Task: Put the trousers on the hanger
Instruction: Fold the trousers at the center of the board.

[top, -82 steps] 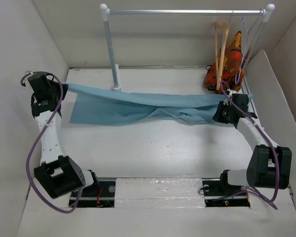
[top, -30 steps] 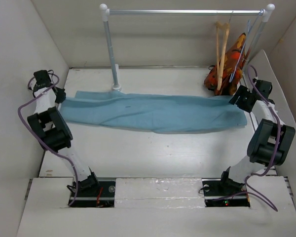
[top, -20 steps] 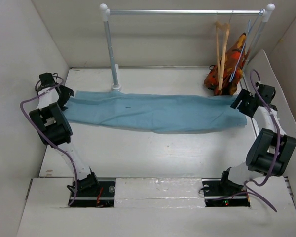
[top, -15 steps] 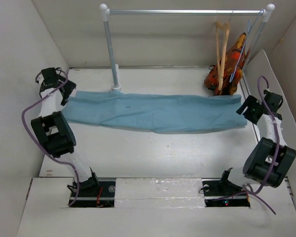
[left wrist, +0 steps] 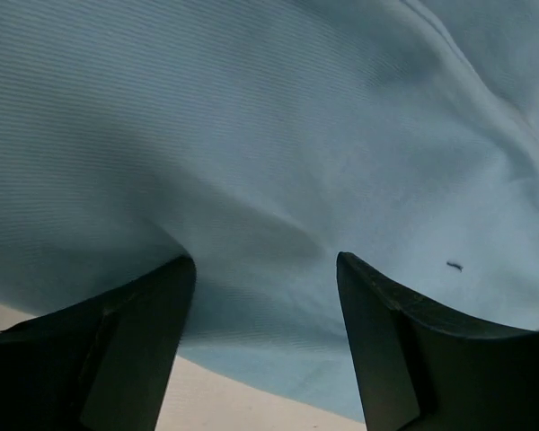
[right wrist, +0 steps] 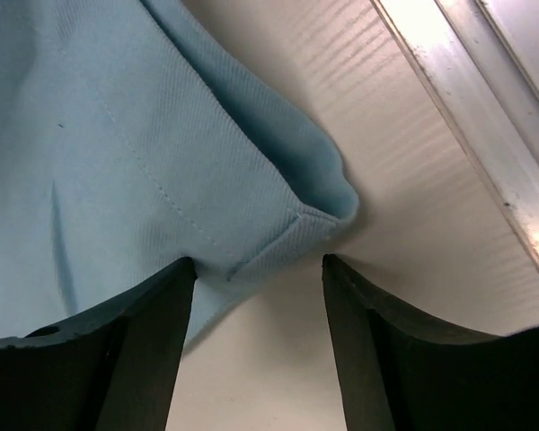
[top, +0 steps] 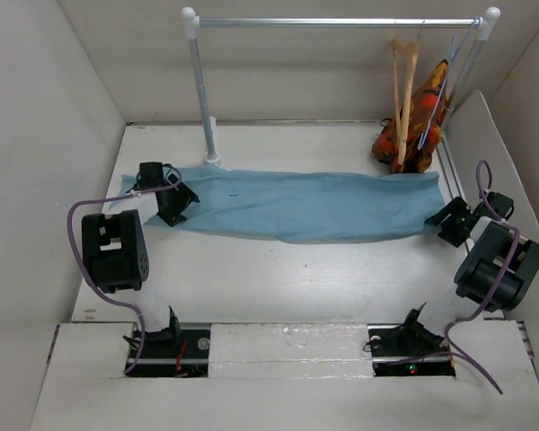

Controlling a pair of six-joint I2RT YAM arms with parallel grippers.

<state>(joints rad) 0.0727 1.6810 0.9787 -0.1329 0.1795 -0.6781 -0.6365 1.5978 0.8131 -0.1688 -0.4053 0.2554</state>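
Observation:
The light-blue trousers (top: 305,205) lie spread flat across the table, legs running left to right. My left gripper (top: 178,212) hovers over their left end, open; in the left wrist view the cloth (left wrist: 278,135) fills the frame between my spread fingers (left wrist: 126,350) and nothing is pinched. My right gripper (top: 444,219) stands open at the trousers' right corner, whose stitched hem (right wrist: 287,229) lies just ahead of the fingers (right wrist: 386,350). The tan wooden hanger (top: 402,85) hangs from the rail at the back right, apart from both grippers.
A metal clothes rail (top: 341,21) on an upright pole (top: 202,99) spans the back. A thin wire hanger (top: 442,76) and an orange-red patterned garment (top: 422,121) hang beside the wooden one. White walls close in on both sides; a metal strip (right wrist: 467,108) runs by the right gripper.
The left gripper has opened and swung right over the trousers' left end. The right arm has shifted right toward the right edge and lowered. The trousers stay flat.

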